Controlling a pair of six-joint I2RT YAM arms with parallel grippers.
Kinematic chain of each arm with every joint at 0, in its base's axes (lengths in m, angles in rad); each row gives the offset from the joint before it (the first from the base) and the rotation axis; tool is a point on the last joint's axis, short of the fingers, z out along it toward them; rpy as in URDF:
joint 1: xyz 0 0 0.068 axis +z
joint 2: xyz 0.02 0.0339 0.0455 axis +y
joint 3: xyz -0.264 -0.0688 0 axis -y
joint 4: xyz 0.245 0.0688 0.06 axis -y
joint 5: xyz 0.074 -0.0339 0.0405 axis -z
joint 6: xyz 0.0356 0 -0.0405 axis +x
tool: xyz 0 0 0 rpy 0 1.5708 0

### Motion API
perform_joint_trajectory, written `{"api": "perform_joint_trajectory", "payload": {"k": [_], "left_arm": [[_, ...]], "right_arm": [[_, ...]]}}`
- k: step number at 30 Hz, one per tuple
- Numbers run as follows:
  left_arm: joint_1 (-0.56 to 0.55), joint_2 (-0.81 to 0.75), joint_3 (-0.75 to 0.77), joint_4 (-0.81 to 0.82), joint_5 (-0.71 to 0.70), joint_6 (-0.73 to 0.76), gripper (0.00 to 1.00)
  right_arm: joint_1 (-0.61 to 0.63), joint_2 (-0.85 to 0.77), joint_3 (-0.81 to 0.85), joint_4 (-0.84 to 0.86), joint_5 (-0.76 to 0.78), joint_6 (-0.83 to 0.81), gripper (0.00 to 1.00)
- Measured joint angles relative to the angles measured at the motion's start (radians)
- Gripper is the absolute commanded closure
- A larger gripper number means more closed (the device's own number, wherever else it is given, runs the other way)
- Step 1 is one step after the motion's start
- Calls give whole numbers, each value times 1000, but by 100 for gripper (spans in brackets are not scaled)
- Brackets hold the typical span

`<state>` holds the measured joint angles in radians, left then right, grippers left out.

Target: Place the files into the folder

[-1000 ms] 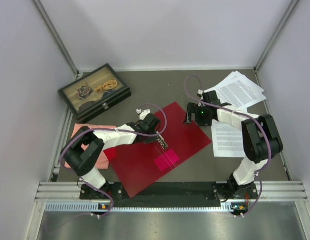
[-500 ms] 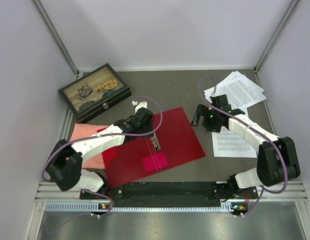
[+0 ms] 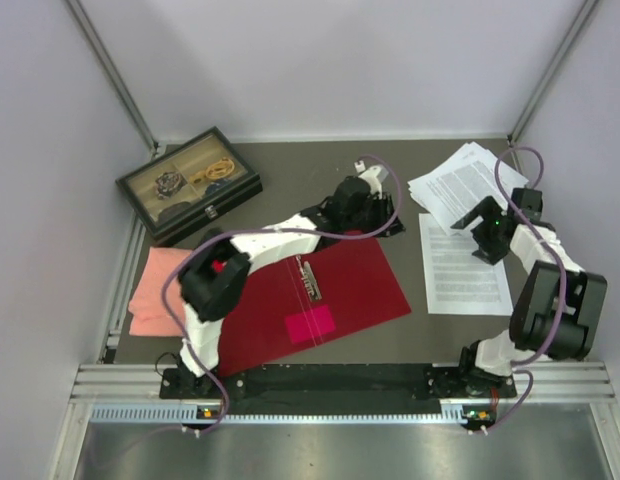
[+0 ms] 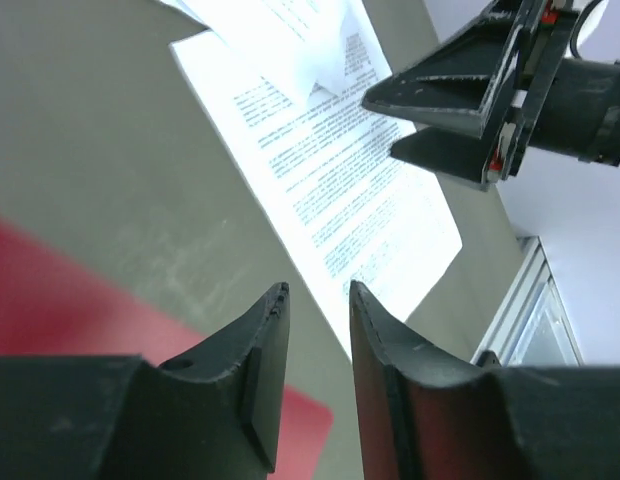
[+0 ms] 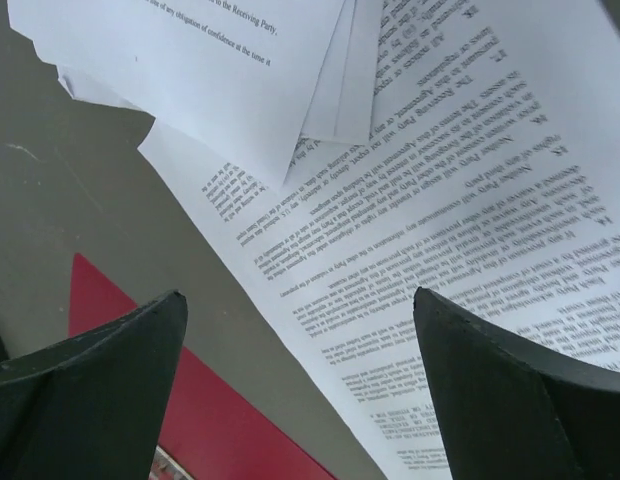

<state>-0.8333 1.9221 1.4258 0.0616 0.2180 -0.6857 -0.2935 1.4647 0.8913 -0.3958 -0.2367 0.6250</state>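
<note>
Grey table (image 3: 320,170): right gripper (image 5: 298,294) hangs wide over files (image 5: 440,230), left gripper (image 4: 318,287) narrow, empty; next, likely pinching one for folder (image 3: 350,285).

The top view is bright and even, with diffuse light from above; the shadows on the tabletop (image 3: 320,170) are soft and pale; in the left wrist view the left end effector (image 4: 318,288) is dark and unsharp; the folder (image 4: 50,290) is a red blur; the files (image 4: 330,180) look slightly washed out; in the right wrist view the print is sharp; the right end effector (image 5: 298,300) is soft.
</note>
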Motion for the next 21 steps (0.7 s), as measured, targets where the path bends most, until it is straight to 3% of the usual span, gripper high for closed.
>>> {"api": "perform_joint_trajectory", "payload": {"k": [3,5,6,13,21], "left_arm": [[-2,203,183,42,55,-8,67],[-2,257,235,46,70,-19,67],[-2,289,263,51,81,-24,67],[0,319,290,50,107,-33,68],[0,270,248,-26,132,-19,68]], "right_arm": [[-11,67,-4,71,-66,21,19],[-14,93,-24,144,-108,36,24],[-14,104,-36,179,-126,43,33],[-18,226,-59,360,-193,88,55],[-19,280,-59,470,-209,145,59]]}}
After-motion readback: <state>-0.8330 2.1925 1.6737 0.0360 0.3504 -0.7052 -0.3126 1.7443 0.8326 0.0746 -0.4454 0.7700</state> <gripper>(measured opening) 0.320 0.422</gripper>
